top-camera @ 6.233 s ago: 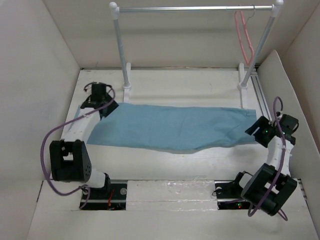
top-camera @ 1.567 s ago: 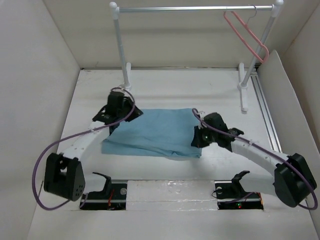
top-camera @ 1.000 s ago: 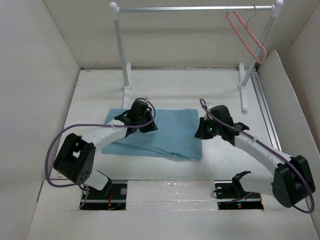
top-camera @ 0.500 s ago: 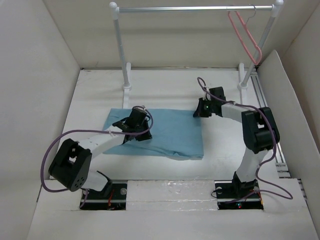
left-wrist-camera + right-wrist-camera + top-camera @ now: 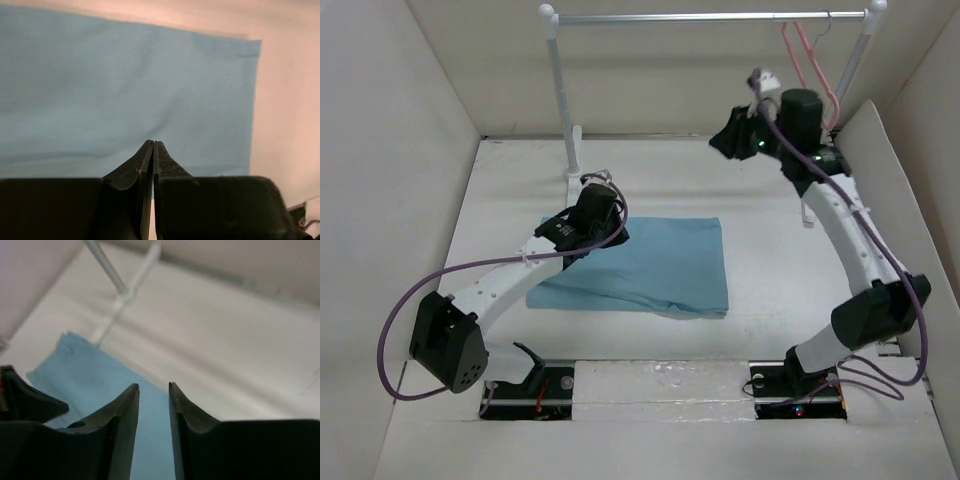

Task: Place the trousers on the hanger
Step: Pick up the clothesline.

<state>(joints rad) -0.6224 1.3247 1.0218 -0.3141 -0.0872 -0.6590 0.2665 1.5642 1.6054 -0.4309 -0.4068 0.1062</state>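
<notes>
The light-blue trousers (image 5: pixel 660 265) lie folded in a flat rectangle in the middle of the table, also seen in the left wrist view (image 5: pixel 125 85) and the right wrist view (image 5: pixel 85 382). My left gripper (image 5: pixel 603 232) hovers over their back left part; its tip (image 5: pixel 153 143) is shut with no cloth between the fingers. High at the back right, my right gripper (image 5: pixel 725 138) stands open and empty (image 5: pixel 153 386), pointing nearly level across the table. The pink hanger (image 5: pixel 810 65) hangs by its hook at the right end of the rail, just right of the right arm's wrist.
The silver-white garment rail (image 5: pixel 710 17) spans the back on two upright posts (image 5: pixel 563 100), one of them visible in the right wrist view (image 5: pixel 107 270). White walls close in the left, back and right sides. A metal track (image 5: pixel 850 220) runs along the right edge.
My right gripper closed partway and rose from the trousers' right edge up to the back right, near the hanger. The left gripper closed fully and shifted to the right. The trousers are now folded into a smaller rectangle.
</notes>
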